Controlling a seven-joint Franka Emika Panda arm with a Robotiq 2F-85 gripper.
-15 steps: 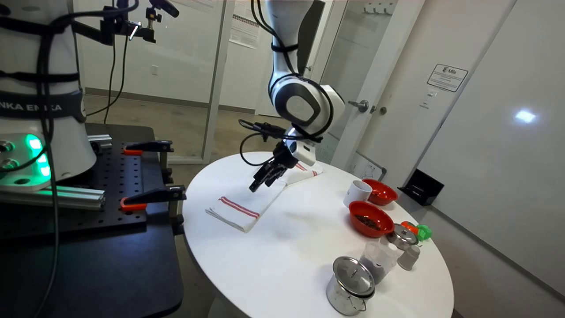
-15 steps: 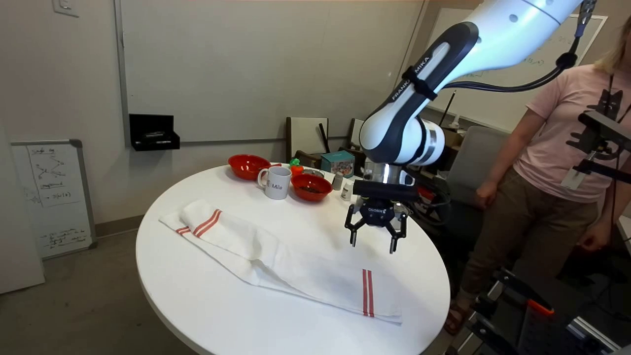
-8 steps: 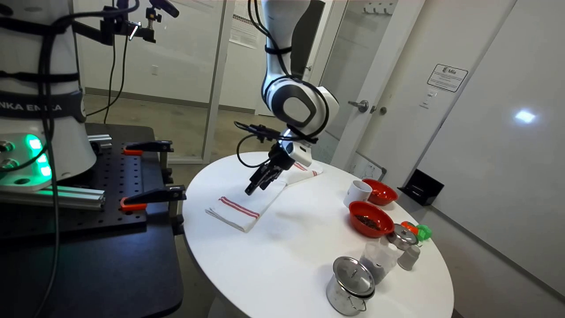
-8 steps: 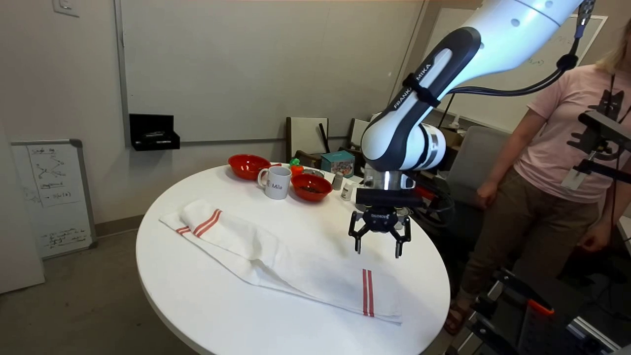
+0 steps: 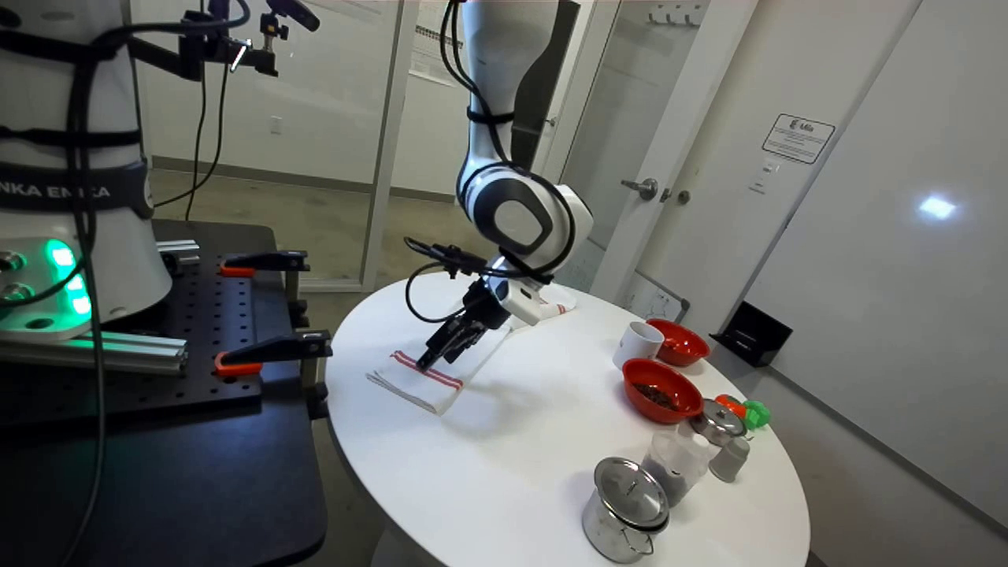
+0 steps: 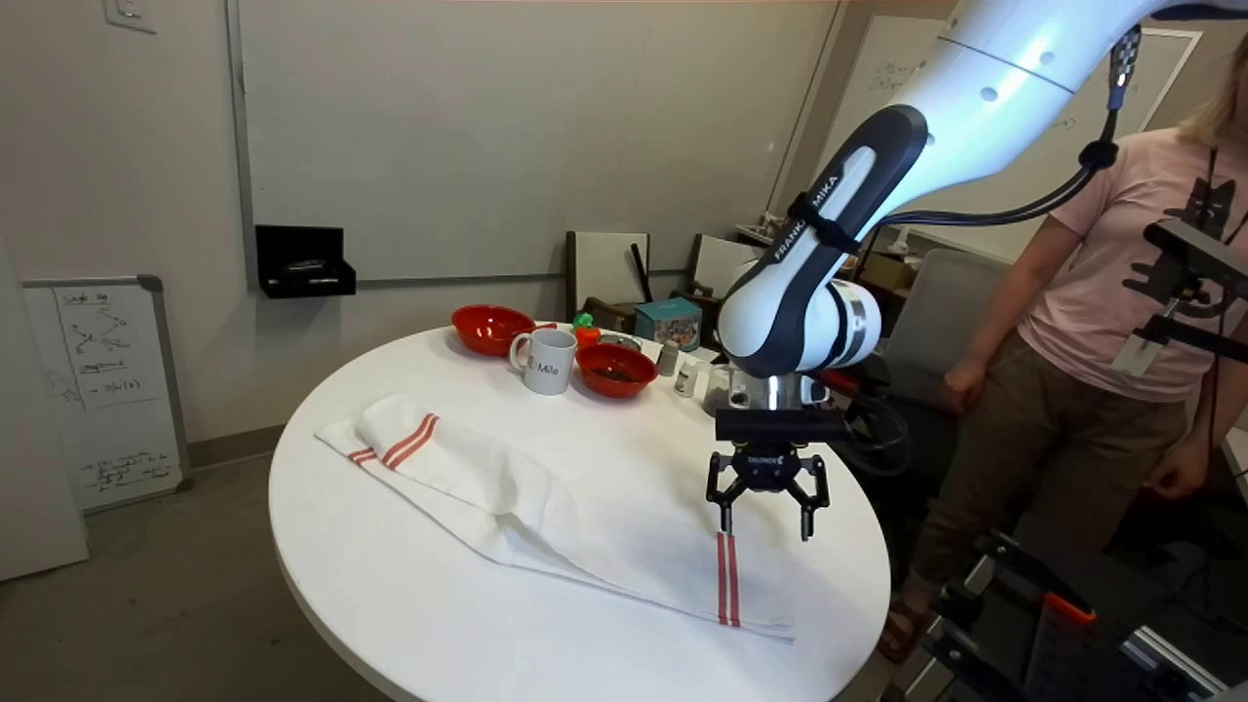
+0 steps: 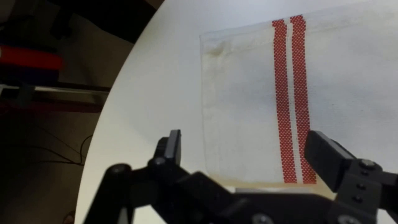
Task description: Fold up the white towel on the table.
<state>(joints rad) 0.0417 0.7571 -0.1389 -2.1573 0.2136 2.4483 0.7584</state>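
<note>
The white towel (image 6: 624, 546) lies as a long strip across the round white table (image 6: 409, 604), with pairs of red stripes near both ends. Its far-left end in that exterior view looks bunched and doubled over, and a loose fold runs along the middle. My gripper (image 6: 767, 531) hangs over the end nearer the robot base, jaws wide apart and nothing between them. In the wrist view, one finger (image 7: 174, 146) is over bare table beyond the towel's end (image 7: 242, 109); the opposite one overlaps the red stripes (image 7: 295, 102). I cannot tell the exact height above the cloth.
Along the table's far side stand a white mug (image 6: 548, 363), two red bowls (image 6: 492, 330) (image 6: 616, 372), and small bottles (image 6: 686, 378). A lidded metal pot (image 5: 626, 512) and a clear container (image 5: 676, 465) stand near the edge. A black bench (image 5: 197, 441) adjoins the table.
My gripper has come down and moved toward the robot base, over the towel's striped end. The jaws have stayed wide, and the towel lies as before.
</note>
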